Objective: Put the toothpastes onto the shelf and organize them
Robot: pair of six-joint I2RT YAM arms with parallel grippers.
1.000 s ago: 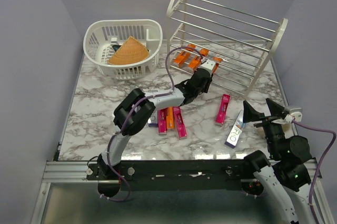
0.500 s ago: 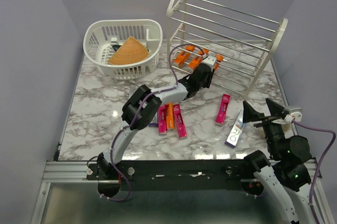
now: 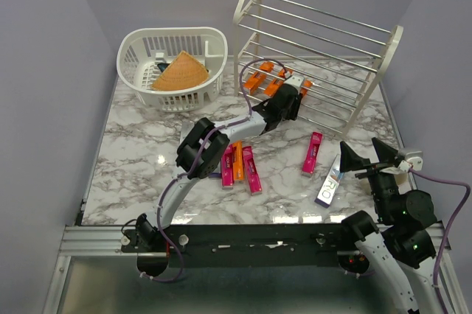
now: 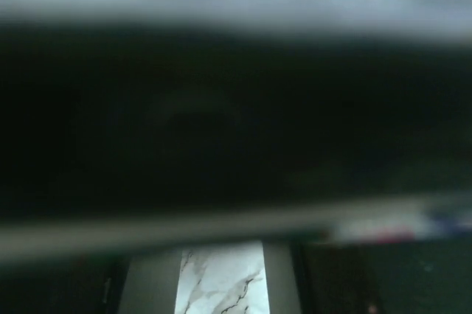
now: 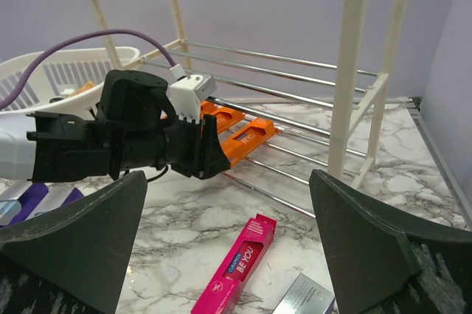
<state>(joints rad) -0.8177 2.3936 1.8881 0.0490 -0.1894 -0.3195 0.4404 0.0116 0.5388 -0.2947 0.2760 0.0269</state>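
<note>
We are logging pink, orange and purple-ended cartons point(image 3: 237, 166) lying clustered on the marble table point(image 3: 140, 174), centre-left, not yet shelved. The left gripper point(image 5: 209, 153) is reaching to the lowest rods of the shelf point(image 3: 389, 45), right at the orange cartons point(image 5: 247, 139) lined up there, probably to seat one in the row; whether its jaws are holding anything we cannot tell. Further right a pink carton point(image 3: 313, 152) and a silver carton point(image 3: 330, 183) are waiting on the table, with the right gripper point(image 3: 365, 153) hovering nearby, spread wide and empty.

On the shelf point(image 3: 397, 36): at least three orange cartons point(image 3: 256, 81), partly hidden. In front of it: one orange, three pink cartons point(image 3: 313, 153), three silver cartons point(image 3: 330, 186). Left of it: one basket point(image 3: 173, 32), one woven cone point(image 3: 179, 72).
</note>
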